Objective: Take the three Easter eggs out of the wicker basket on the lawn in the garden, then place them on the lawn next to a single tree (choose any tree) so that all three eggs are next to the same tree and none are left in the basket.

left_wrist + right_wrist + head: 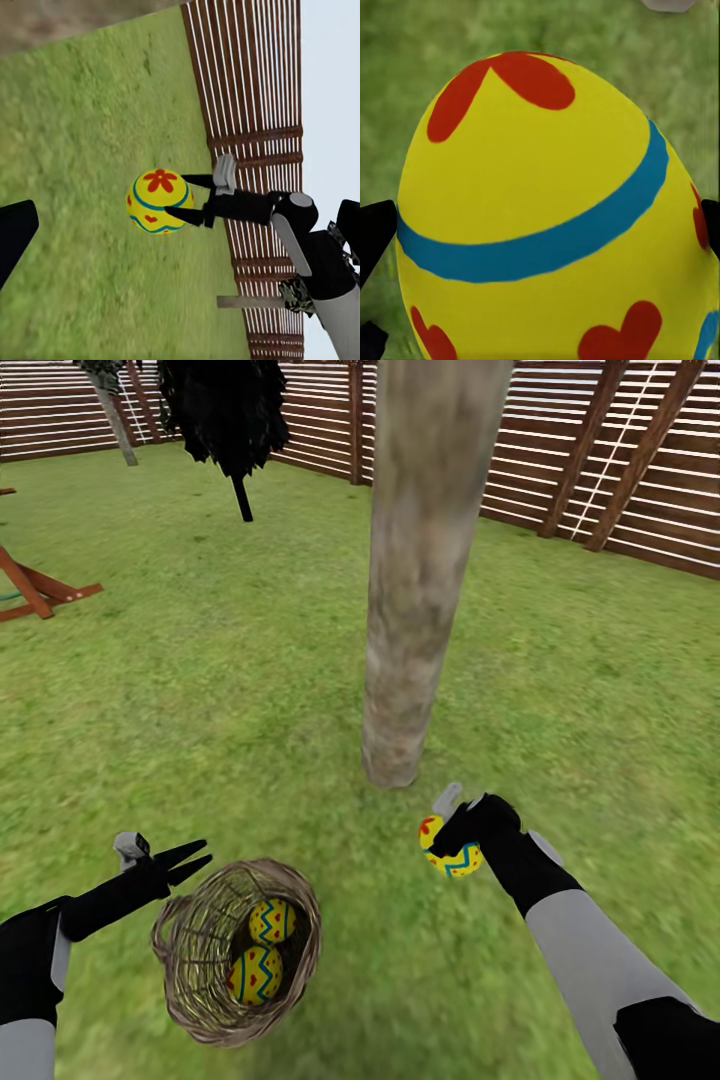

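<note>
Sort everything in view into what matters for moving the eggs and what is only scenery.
Belongs to the job:
- egg held in the right end effector
- two eggs in the wicker basket
- tree trunk
- lawn
- left end effector, open beside the basket

Just scenery:
- slatted fence
- dark conifer
- wooden play set

- Open lawn [200, 660] all round my right gripper [450, 840]; only the tree [420, 610] trunk stands just ahead.
- Basket [235, 950] mouth open beside my left gripper [190, 857].
</note>
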Controlling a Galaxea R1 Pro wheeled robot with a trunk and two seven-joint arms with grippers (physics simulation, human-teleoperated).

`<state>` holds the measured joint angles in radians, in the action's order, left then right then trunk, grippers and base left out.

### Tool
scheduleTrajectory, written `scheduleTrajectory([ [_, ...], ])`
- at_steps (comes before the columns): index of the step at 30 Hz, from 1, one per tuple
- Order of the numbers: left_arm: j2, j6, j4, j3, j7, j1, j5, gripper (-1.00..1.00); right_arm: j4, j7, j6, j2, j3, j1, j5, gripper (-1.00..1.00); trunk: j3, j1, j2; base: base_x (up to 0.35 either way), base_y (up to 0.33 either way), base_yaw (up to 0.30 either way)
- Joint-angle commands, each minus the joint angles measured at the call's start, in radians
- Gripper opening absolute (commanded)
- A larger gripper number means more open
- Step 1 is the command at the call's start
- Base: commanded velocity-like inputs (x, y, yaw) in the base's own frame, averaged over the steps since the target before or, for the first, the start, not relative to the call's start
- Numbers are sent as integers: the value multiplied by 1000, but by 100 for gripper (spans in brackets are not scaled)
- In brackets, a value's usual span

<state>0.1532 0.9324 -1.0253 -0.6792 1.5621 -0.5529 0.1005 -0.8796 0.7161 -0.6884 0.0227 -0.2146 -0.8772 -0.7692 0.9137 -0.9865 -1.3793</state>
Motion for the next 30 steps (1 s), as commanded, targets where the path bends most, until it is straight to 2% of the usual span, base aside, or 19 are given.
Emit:
scheduleTrajectory([
  [1, 0, 11, -1, -2, 9, -1, 10, 100, -1, -19, -1, -3, -2, 0, -9, -100, -1, 0, 0, 0, 0, 0],
  [3, 1, 11, -1, -3, 9, -1, 11, 100, 7, -46, -1, -7, -2, 0, 6, -100, -4, 0, 0, 0, 0, 0],
  [4, 2, 11, -1, -3, 9, -1, 11, 100, 11, -68, -1, -7, -2, 0, 42, -100, -5, 0, 0, 0, 0, 0],
  [5, 2, 11, -1, -3, 9, -1, 11, 100, 24, -142, 1, -7, -2, 0, 72, -100, -6, 0, 0, 0, 0, 0],
  [6, 2, 11, -1, -3, 9, -1, 11, 100, 44, -190, 3, -14, -2, 0, 81, -100, -7, 0, 0, 0, 0, 0],
  [9, 22, 12, -1, -3, 9, -1, 10, 100, 74, -206, 5, -21, -1, 0, 82, -100, -7, 0, 0, 0, 0, 0],
  [11, 24, 13, -1, -3, 9, -1, 10, 100, 91, -233, 24, -22, 8, 0, 83, -100, -7, 0, 0, 0, 0, 0],
  [13, 26, 13, -1, -3, 9, -1, 10, 100, 111, -270, 36, -34, 14, 0, 83, -100, -7, 0, 0, 0, 0, 0],
  [16, 25, 13, -1, -3, 9, -1, 10, 100, 121, -282, 39, -40, 16, 0, 82, -100, -7, 0, 0, 0, 0, 0],
  [30, 25, 13, 0, -3, 9, -1, 10, 100, 122, -283, 40, -41, 17, 0, 82, -100, -7, 0, 0, 0, 0, 0],
])
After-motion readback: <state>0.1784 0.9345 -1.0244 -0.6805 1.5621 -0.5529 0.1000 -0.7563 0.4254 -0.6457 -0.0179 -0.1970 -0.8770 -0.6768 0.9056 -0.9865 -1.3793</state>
